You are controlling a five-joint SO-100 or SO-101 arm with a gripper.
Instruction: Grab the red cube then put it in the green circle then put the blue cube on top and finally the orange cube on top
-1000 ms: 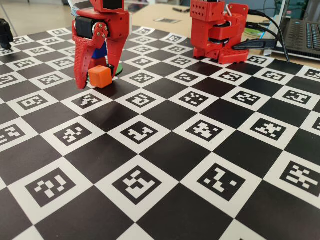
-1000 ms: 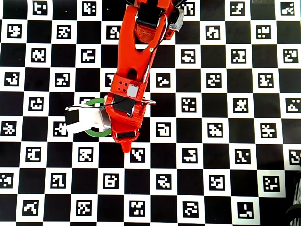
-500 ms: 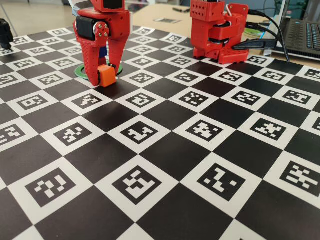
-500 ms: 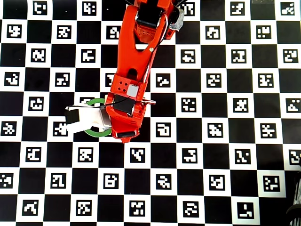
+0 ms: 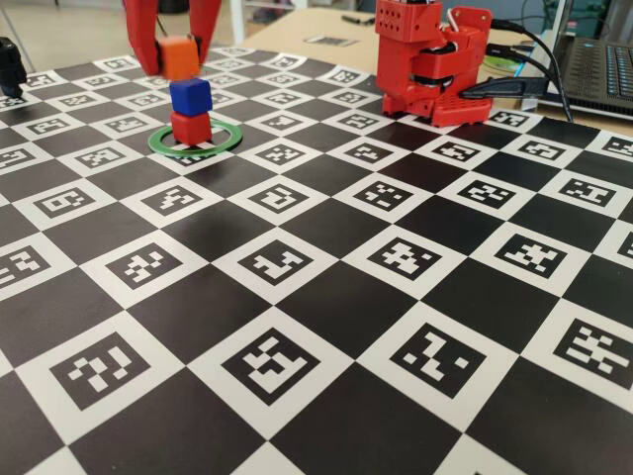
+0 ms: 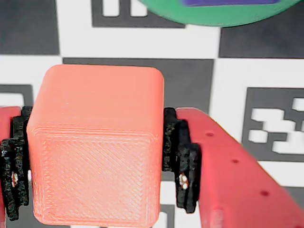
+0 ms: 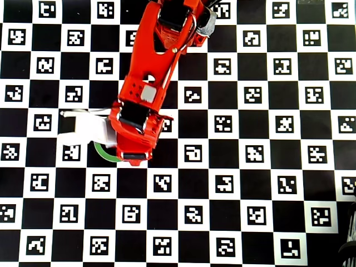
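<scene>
In the fixed view the red cube [image 5: 190, 128] sits inside the green circle [image 5: 235, 137], and the blue cube [image 5: 190, 96] stands on top of it. My gripper [image 5: 178, 54] is shut on the orange cube [image 5: 179, 56] and holds it just above the blue cube, a touch to the left, not touching it. In the wrist view the orange cube [image 6: 95, 142] fills the space between my black pads [image 6: 183, 166]. The green circle [image 6: 213, 16] and a sliver of the blue cube [image 6: 228, 2] show at the top edge. In the overhead view my arm [image 7: 150, 83] hides the stack; only an arc of the green circle [image 7: 104, 153] shows.
The board [image 5: 326, 327] is a black-and-white checker of markers. My red arm base [image 5: 435, 59] stands at the back right. A laptop [image 5: 603, 59] with cables lies behind it. A small black object [image 5: 10, 64] sits at the far left edge.
</scene>
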